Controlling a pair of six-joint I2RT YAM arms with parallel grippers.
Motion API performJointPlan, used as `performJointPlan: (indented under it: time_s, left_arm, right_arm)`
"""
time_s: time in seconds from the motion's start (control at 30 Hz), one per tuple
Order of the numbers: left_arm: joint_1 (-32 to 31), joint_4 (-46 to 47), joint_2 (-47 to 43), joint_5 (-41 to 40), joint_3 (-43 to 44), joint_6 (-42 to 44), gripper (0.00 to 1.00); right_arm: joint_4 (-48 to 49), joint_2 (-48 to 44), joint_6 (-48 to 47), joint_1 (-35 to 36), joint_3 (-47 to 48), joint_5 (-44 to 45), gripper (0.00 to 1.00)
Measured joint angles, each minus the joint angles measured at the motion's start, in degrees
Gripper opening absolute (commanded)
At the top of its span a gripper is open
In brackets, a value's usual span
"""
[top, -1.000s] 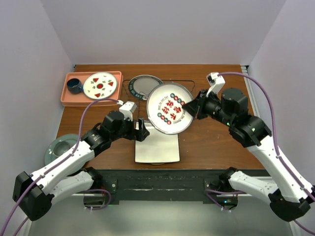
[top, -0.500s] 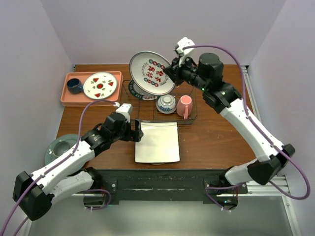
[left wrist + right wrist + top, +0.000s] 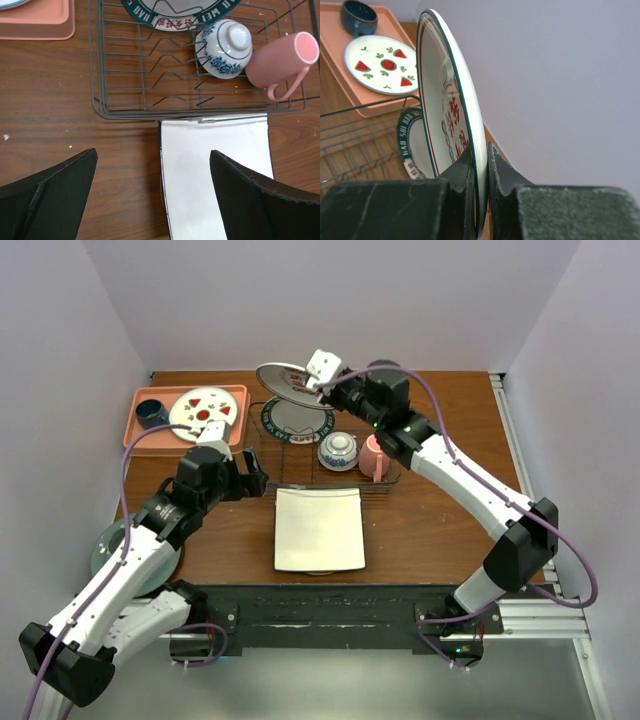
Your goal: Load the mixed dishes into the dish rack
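My right gripper (image 3: 316, 387) (image 3: 481, 150) is shut on the rim of a round white plate with red characters and a thin green edge (image 3: 283, 379) (image 3: 445, 90), held in the air over the back left of the dish rack (image 3: 300, 456) (image 3: 130, 75). In the rack lie a white plate with a dark lettered rim (image 3: 297, 420) (image 3: 180, 15), an upturned blue-and-white bowl (image 3: 338, 450) (image 3: 225, 47) and a pink mug (image 3: 375, 457) (image 3: 280, 62). A white square plate (image 3: 319, 530) (image 3: 215, 165) lies in front of the rack. My left gripper (image 3: 255, 480) (image 3: 153, 152) hangs open over that plate's left edge.
A pale green round plate (image 3: 110, 545) sits at the table's left front, partly under my left arm. At the back left, a salmon tray (image 3: 140, 437) (image 3: 335, 50) holds a watermelon-patterned plate (image 3: 205, 412) (image 3: 382, 65) and a dark blue cup (image 3: 151, 415) (image 3: 359, 17).
My right arm has carried the plate from in front of the rack up and back to its far left side. My left arm has drawn back to the left, still open.
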Motion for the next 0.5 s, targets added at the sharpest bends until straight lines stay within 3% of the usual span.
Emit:
performJointPlan:
  time_s: [0.17,0.5]
  left_arm:
    - [0.22,1.9,1.09,4.94,0.09,-0.07,1.0]
    - [0.22,3.87,1.31,9.55,0.09,-0.48,1.0]
  right_arm:
    - [7.82,0.22,-6.38,2.36,-9.77,0.68,0.0]
    - [12.74,3.61,-12.5,2.95,-13.29,0.17,0.0]
